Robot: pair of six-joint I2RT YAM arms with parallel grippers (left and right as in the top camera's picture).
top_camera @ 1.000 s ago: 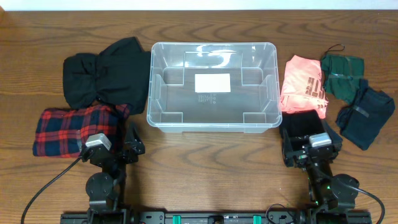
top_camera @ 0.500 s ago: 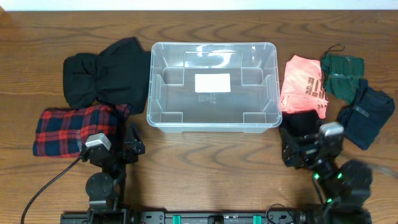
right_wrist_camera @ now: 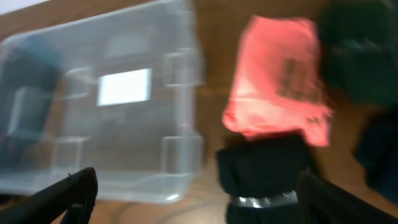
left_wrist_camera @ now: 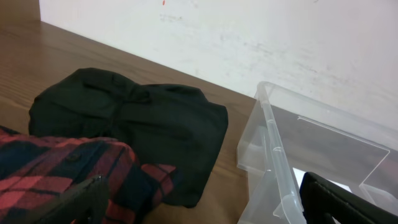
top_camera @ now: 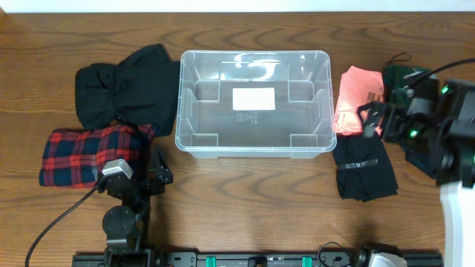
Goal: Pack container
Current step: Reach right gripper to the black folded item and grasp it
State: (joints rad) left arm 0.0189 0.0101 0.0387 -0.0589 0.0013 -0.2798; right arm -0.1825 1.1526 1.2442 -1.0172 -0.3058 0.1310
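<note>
Container [top_camera: 254,53], a clear plastic bin with rounded corners and a thick rim, stands in the middle of the far half of the wooden table [top_camera: 245,196], with its long side across my view. A white label [top_camera: 254,98] shows on its base.

At 9 o'clock from it lies a black garment [top_camera: 126,87], just beside the left wall. At 8 o'clock a red and blue plaid garment [top_camera: 85,154] touches the near edge of that black one. At 3 o'clock a pink garment [top_camera: 355,100] lies just beside the right wall. At 4 o'clock a folded black garment [top_camera: 364,169] meets the near edge of the pink one. Further out at 3 o'clock a dark green garment [top_camera: 401,76] is partly hidden under my right arm.

My left gripper [left_wrist_camera: 202,186] is held above the table at 7 o'clock from the container, near the plaid garment, with its fingers wide apart and nothing between them. My right gripper [right_wrist_camera: 199,186] hangs above the right side of the pink garment. Its fingers are also far apart and hold nothing. The view from my right wrist is blurred.
</note>
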